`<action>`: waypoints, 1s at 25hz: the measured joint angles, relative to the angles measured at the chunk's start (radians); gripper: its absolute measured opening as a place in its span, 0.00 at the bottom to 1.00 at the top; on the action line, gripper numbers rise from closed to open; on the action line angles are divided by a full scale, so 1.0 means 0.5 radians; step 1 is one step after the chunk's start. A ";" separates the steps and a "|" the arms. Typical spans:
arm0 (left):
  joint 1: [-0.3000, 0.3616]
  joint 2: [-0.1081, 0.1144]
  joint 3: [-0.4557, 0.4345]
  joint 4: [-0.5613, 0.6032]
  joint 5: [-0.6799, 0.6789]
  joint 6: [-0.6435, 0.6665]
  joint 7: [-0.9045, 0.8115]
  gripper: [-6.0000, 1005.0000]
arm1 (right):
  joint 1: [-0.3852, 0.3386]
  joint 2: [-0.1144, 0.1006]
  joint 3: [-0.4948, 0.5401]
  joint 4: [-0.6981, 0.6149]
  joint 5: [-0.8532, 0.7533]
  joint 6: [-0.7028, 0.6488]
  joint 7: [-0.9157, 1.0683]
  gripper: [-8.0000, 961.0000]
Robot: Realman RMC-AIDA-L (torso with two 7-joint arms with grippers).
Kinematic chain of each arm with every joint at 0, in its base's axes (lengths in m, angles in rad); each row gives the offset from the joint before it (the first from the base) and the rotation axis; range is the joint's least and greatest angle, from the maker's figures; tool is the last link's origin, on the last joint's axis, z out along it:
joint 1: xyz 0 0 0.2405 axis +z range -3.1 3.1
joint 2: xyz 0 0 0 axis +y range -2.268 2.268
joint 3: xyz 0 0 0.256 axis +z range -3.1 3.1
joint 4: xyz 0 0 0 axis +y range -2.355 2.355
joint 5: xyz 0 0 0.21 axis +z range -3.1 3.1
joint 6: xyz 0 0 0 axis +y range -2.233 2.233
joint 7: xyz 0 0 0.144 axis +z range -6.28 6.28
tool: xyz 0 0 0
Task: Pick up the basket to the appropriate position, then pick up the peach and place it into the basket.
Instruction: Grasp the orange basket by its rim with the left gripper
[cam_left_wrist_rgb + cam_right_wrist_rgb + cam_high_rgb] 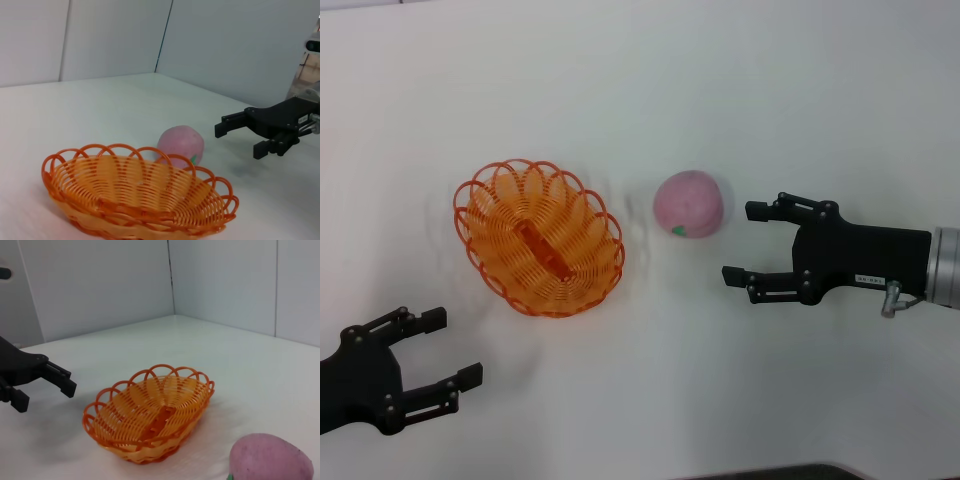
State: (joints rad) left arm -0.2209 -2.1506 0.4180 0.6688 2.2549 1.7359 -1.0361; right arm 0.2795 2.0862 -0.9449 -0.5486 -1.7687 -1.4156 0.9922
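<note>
Basket [540, 238] sits on the white bench [640, 90], empty, oval, long axis running diagonally in the head view, scalloped rim up. Peach [689, 204] rests on the bench just beside the basket on the robot's right, not touching it, green leaf mark turned toward the robot.

Left claw [448, 347]: spread, empty, near the basket's near-left side, apart from the rim. Right claw [745, 242]: spread, empty, fingers pointing at the peach from the right, a gap remaining. Fingertips straddle roughly the height of the peach's lower half in the head view.

Judgement: basket looks to be resting in its spot, so the step in hand reads as the right claw's approach to the peach.

Notes for doing it well:
- Drive the right claw straight along its pointing line so the peach ends up centred between the fingers; shift slightly toward the far side first, since the peach sits a bit off the claw's midline
- Keep the jaws wide until both fingers pass the widest part; a round toy will roll toward the basket if one finger touches early
- Close at the equator, not the crown
- Lift clear of the scalloped rim before crossing over; looped wire could snag a fingertip
- Left claw should stay clear of the drop path
</note>
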 joint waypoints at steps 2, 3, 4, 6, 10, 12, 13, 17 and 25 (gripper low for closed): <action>0.000 0.000 0.002 0.000 0.000 0.001 -0.001 0.84 | 0.003 0.000 0.000 0.002 0.000 0.001 -0.002 0.98; 0.000 0.000 0.004 0.000 0.000 0.001 -0.002 0.84 | 0.006 0.000 0.000 0.004 0.000 0.001 -0.003 0.98; 0.000 0.000 0.004 0.000 0.000 0.001 -0.001 0.84 | 0.007 0.000 0.000 0.004 0.000 0.001 -0.003 0.98; 0.003 -0.001 0.003 0.000 0.000 0.001 -0.001 0.84 | 0.009 0.000 0.000 0.006 0.000 0.002 -0.003 0.98; 0.004 -0.003 0.003 0.000 -0.002 0.013 -0.023 0.84 | 0.012 0.000 0.000 0.006 0.000 0.002 -0.001 0.98; 0.000 -0.001 -0.003 0.000 -0.004 0.024 -0.086 0.84 | 0.012 0.000 0.000 0.006 0.001 0.002 0.002 0.98; -0.002 0.001 -0.006 0.002 -0.007 0.030 -0.127 0.84 | 0.013 0.000 0.000 0.006 0.002 0.002 0.002 0.98; -0.031 0.025 -0.015 0.017 -0.014 0.064 -0.405 0.84 | 0.015 0.000 0.000 0.006 0.003 -0.001 0.004 0.98; -0.170 0.122 -0.049 0.050 0.056 0.006 -1.307 0.84 | 0.016 0.000 0.018 0.005 0.003 -0.009 0.007 0.98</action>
State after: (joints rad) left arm -0.3058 -2.0897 0.3936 0.6939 2.2830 1.7391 -1.6899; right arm 0.2875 2.0862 -0.9359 -0.5461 -1.7670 -1.4201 0.9956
